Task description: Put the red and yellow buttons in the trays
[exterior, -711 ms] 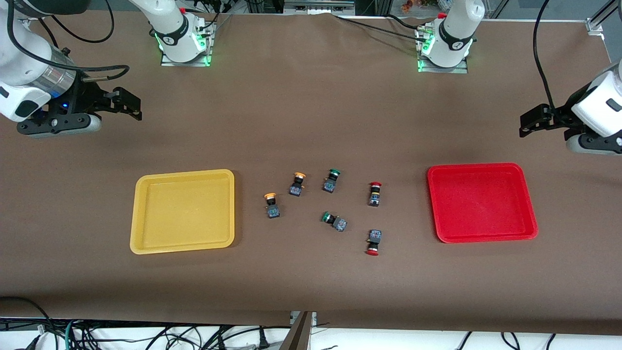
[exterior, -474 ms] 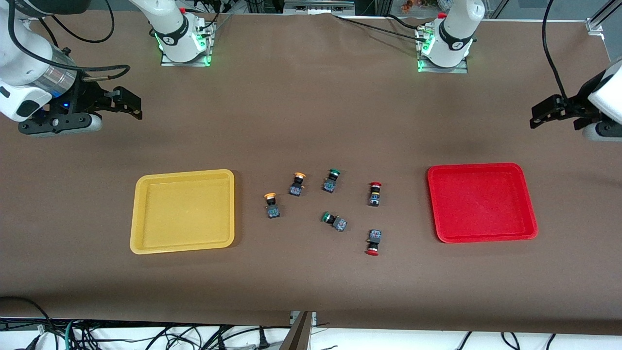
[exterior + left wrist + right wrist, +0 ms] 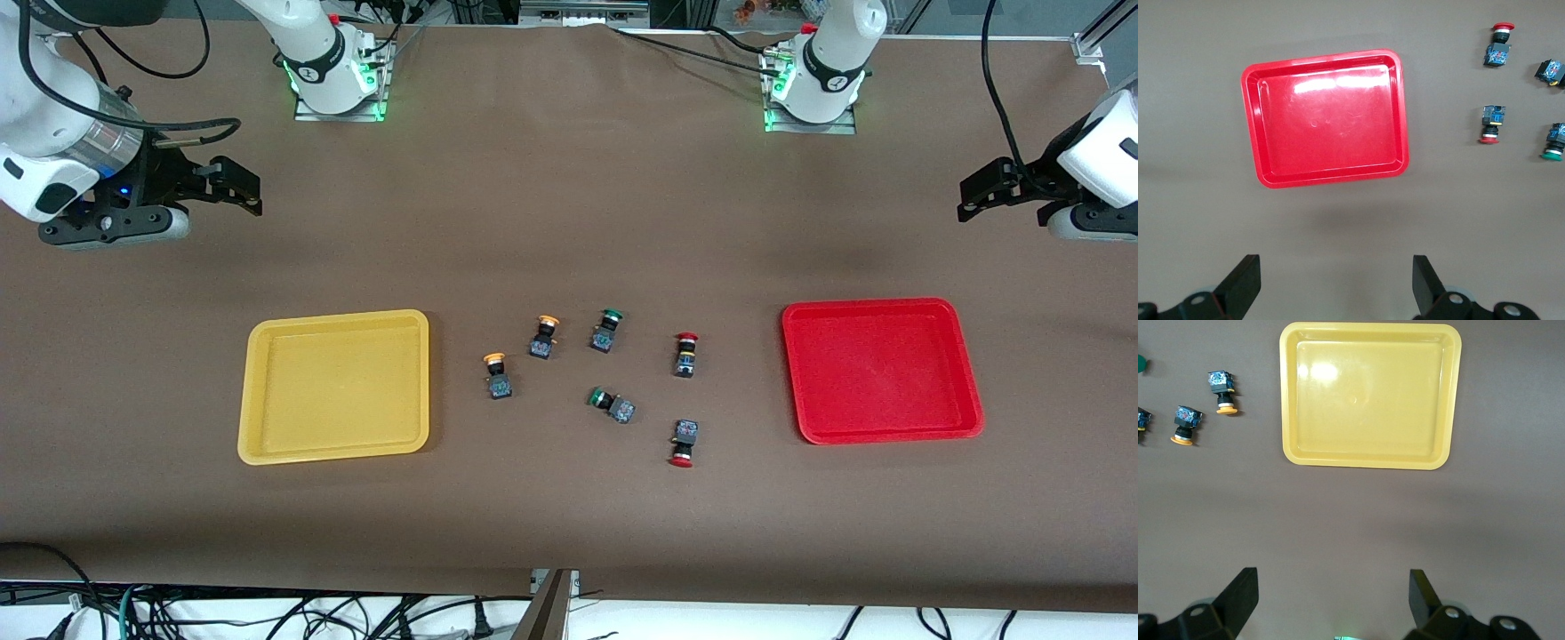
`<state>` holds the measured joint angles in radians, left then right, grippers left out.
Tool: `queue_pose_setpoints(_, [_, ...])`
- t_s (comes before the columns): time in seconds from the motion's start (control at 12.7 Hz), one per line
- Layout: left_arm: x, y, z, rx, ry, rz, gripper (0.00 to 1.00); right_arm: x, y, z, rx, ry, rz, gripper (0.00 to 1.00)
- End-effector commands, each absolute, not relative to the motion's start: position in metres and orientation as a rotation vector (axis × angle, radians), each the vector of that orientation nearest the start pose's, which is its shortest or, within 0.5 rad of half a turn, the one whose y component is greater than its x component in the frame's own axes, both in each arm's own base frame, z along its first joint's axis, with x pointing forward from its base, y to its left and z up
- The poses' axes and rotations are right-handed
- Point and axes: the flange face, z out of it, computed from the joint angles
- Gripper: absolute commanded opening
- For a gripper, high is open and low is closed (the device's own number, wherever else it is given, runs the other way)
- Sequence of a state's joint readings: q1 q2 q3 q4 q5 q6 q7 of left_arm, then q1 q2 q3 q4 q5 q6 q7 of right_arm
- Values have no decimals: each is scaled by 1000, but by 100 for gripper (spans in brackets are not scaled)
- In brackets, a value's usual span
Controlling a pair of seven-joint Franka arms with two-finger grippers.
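Two yellow-capped buttons [image 3: 544, 336] [image 3: 497, 375] and two red-capped buttons [image 3: 685, 354] [image 3: 684, 443] lie on the brown table between the yellow tray [image 3: 333, 391] and the red tray [image 3: 880, 369]. Both trays are empty. My right gripper [image 3: 240, 191] is open and empty, up over bare table at the right arm's end; its wrist view shows the gripper [image 3: 1331, 597], the yellow tray [image 3: 1368, 397] and both yellow buttons [image 3: 1223, 390] [image 3: 1186, 423]. My left gripper [image 3: 982, 191] is open and empty over bare table at the left arm's end; its wrist view shows the gripper [image 3: 1336, 283], the red tray [image 3: 1328, 120] and both red buttons [image 3: 1499, 47] [image 3: 1491, 123].
Two green-capped buttons [image 3: 606, 330] [image 3: 612, 404] lie among the others, in the middle of the cluster. The arm bases [image 3: 333, 80] [image 3: 813, 89] stand along the table's edge farthest from the front camera. Cables hang below the edge nearest to it.
My left gripper has shifted a little toward the row of arm bases. My right gripper has hardly moved. The buttons and trays have not moved.
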<state>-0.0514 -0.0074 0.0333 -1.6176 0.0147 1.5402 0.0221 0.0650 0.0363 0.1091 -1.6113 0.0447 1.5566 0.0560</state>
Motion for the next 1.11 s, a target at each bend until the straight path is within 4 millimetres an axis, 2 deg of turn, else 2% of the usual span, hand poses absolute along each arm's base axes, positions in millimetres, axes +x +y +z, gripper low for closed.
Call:
queue_pose_setpoints(0.0, [543,-9,606,-3116,53,91,100,551,109,583,-3104,-223,172,100])
queue_pose_setpoints(0.16, [543,-9,605,-3116,60,93,100,556,123,569,-3100,-241,193,100])
queue_pose_setpoints(0.24, [543,-8,606,-3116,58,98,100,563,134,553,-3090,-260,216,100])
queue_pose_setpoints(0.39, [543,-7,606,-3116,58,98,100,584,170,499,-3058,-220,233,100])
queue_pose_setpoints(0.55, [543,-7,606,-3114,60,98,100,596,230,443,-3042,-269,203,100])
queue_pose_setpoints(0.71, [544,-13,597,-3114,82,126,100,607,275,386,-3037,-243,148,100])
queue_pose_setpoints(0.79, [549,-22,575,-3109,106,195,100,608,304,354,-3030,-266,86,100])
queue_pose_setpoints(0.87, [561,-41,549,-3101,156,254,100,609,329,322,-3007,-293,19,100])
queue_pose_setpoints(0.95, [573,-60,519,-3091,202,300,100,612,342,288,-2993,-311,-28,100])
queue_pose_setpoints(1.03, [586,-82,489,-3088,252,305,100,620,346,264,-2989,-337,-87,100])
